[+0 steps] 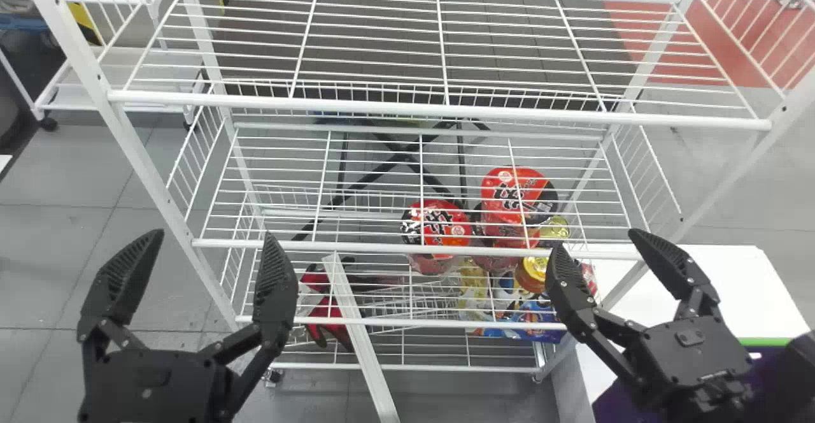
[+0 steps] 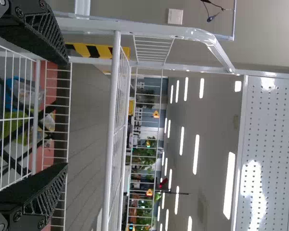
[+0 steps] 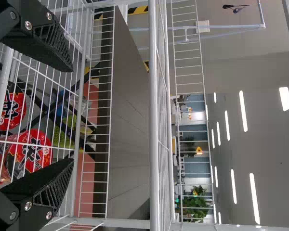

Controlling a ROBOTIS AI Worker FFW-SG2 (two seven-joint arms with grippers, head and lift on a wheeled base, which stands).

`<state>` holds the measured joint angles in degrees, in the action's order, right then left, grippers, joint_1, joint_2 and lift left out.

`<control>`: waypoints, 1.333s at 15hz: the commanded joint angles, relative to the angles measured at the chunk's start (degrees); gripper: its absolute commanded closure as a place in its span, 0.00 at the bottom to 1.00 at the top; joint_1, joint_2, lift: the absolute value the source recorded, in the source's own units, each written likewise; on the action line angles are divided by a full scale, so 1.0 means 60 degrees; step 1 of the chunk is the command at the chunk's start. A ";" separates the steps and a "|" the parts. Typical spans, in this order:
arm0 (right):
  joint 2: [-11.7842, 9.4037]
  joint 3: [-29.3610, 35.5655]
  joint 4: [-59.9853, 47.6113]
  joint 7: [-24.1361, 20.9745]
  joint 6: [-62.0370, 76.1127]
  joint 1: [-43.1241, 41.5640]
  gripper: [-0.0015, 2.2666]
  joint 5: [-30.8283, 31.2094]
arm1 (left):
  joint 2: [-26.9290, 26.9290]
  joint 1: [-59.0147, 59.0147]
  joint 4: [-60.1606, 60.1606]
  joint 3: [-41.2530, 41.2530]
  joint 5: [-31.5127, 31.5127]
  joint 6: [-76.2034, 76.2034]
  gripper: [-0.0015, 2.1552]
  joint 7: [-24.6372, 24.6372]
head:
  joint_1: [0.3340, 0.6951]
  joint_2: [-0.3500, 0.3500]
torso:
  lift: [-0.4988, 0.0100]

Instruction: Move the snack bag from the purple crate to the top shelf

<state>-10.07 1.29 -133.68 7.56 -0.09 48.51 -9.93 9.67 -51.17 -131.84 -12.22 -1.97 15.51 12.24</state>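
Observation:
In the head view, my left gripper stands open at the lower left, in front of the rack's left post. My right gripper is at the lower right, also open, with nothing between its fingers. Behind and below it lies part of the purple crate with a green rim; the gripper and arm hide much of it. The rack's top shelf is bare white wire. In the left wrist view, the left gripper has its fingers apart; the right gripper does too in the right wrist view.
Red-lidded noodle bowls and yellow-lidded tubs sit on lower wire shelves. Colourful packets and red-black gloves are lower down. White posts flank the rack. A white table stands at right.

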 commanded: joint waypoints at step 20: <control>-0.0036 0.0005 0.0102 0.0132 0.0139 0.0002 0.07 0.0000 | -0.0030 0.0090 0.0162 0.0029 0.0021 0.0000 0.03 -0.0004 | 1.00 0.42 | 0.31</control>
<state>-10.28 1.32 -133.23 8.35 0.74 48.66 -9.93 9.49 -50.74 -130.93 -12.08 -1.84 15.62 12.27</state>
